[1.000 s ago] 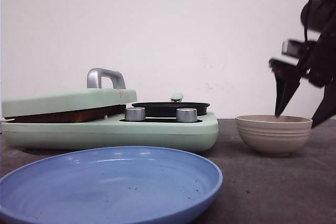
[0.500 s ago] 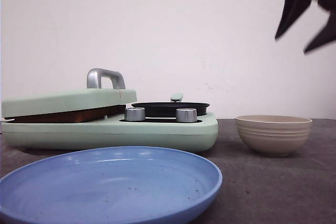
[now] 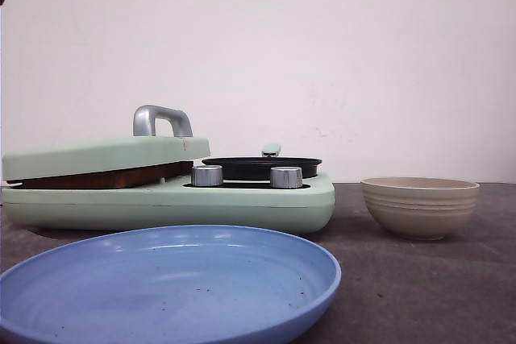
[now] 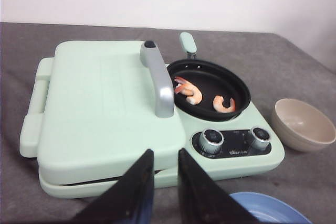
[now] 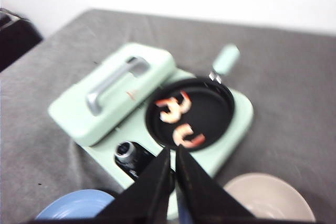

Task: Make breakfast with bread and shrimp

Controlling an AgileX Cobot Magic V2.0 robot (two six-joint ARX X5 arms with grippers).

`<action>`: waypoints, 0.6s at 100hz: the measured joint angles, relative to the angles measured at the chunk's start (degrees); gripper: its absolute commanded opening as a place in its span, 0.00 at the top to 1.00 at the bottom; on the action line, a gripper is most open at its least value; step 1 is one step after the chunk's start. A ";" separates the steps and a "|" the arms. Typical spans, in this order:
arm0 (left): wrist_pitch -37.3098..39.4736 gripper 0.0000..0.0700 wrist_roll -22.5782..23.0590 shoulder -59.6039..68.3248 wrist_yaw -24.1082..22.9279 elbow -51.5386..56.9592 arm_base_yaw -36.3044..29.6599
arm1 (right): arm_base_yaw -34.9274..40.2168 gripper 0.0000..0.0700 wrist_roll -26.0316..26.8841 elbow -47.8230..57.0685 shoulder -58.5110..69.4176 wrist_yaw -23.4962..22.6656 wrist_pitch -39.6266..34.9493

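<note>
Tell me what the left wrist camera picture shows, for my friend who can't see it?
Three pink shrimp lie in a round black pan set into a mint green cooker whose big lid, with a silver handle, is down. The left gripper hangs above the cooker's near edge, fingers almost together, holding nothing. A beige bowl sits beside the cooker on the grey table.

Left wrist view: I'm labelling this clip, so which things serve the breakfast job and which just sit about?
In use:
- shrimp in the black pan
- green cooker, lid shut

Idle for now:
- beige bowl, empty
- blue plate, empty
</note>
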 measured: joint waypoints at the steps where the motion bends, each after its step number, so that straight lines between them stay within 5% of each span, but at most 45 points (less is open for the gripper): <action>1: 0.02 1.00 -0.11 -0.04 0.00 0.00 -0.02 | 0.28 0.99 -0.04 -0.59 -0.59 0.24 0.44; 31: 5.07 1.00 -1.77 -4.26 2.29 -2.03 -2.82 | 6.97 0.99 -0.39 -23.89 -21.38 7.98 12.22; 60: 5.66 1.00 -5.31 -17.64 -2.10 -11.78 -3.28 | 7.19 0.99 5.62 -39.98 -37.64 11.67 12.13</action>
